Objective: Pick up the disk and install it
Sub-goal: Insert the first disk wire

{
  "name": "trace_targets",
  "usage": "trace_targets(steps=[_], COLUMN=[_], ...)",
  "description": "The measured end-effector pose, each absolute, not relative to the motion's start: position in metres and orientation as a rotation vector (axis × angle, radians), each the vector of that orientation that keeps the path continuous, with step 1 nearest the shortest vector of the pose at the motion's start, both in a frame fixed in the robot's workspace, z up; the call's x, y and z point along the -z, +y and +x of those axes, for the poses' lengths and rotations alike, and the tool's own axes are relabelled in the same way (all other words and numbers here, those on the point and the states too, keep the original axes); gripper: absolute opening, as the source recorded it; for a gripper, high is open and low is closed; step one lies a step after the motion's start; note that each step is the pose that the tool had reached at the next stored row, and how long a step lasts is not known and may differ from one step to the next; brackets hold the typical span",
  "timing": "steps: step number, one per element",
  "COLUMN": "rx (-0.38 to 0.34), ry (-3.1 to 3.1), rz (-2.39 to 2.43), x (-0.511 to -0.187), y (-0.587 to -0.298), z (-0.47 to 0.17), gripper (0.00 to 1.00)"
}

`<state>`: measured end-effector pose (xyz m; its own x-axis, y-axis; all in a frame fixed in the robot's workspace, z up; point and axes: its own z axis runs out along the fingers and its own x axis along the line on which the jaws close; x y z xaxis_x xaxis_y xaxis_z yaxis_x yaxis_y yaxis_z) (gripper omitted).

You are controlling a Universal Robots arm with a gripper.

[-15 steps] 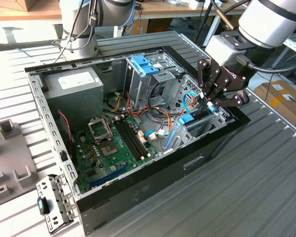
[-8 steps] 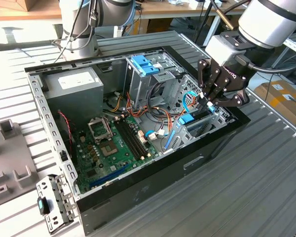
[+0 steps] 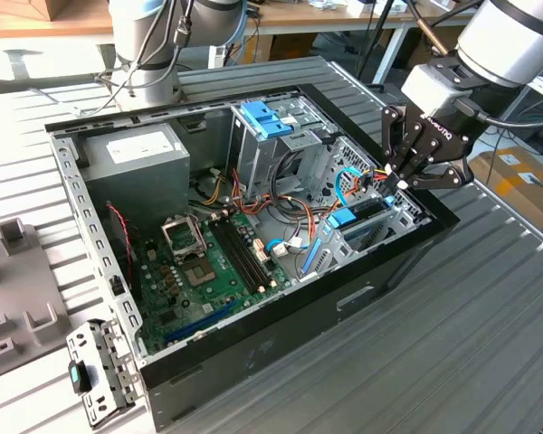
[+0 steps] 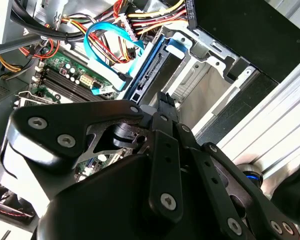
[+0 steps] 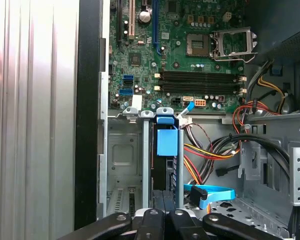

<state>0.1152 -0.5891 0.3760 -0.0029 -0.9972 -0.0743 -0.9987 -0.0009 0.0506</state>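
Note:
The disk (image 3: 355, 217) stands on edge in the metal bay at the corner of the open computer case on the exterior view's right, its blue side rail up. In the second wrist view the disk (image 4: 151, 67) shows its blue rail and connector end. In the first wrist view the disk (image 5: 166, 145) sits in the bay slot with a blue tab on top. My gripper (image 3: 396, 177) hangs over the bay's outer end. Its fingertips are together at the disk's end edge in both wrist views, gripper (image 4: 164, 100) and gripper (image 5: 166, 215), with no gap showing.
Beside the bay an empty slot (image 5: 124, 160) lies against the case's black wall (image 5: 89, 115). Blue data cable (image 4: 104, 47) and bundled power wires (image 5: 210, 150) crowd the bay. Farther in are the motherboard (image 3: 199, 271), grey power-supply box (image 3: 136, 154) and light-blue bracket (image 3: 267, 117).

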Motion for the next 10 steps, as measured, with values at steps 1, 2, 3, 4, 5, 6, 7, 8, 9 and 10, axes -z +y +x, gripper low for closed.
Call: trace_targets(steps=[1,2,3,4,5,6,7,8,9,10], rx=[-0.138,-0.138,-0.138,-0.139,-0.139,-0.139,-0.139,-0.140,-0.141,-0.143], ry=[2.208,2.209,2.208,2.208,2.208,2.208,2.208,2.208,2.207,2.207], rz=[-2.206,-2.206,-2.207,-2.206,-2.206,-2.206,-2.206,-2.206,-2.205,-2.205], x=[-0.376,-0.376,-0.377,-0.377,-0.378,-0.379,-0.380,-0.381,-0.381,-0.381], y=[-0.589,-0.589,-0.589,-0.589,-0.589,-0.589,-0.589,-0.589,-0.589,-0.589], z=[0.115,0.116,0.116,0.118,0.119,0.122,0.123,0.124,0.129,0.134], gripper=[0.11,0.11,0.11,0.11,0.11,0.11,0.11,0.11,0.11,0.11])
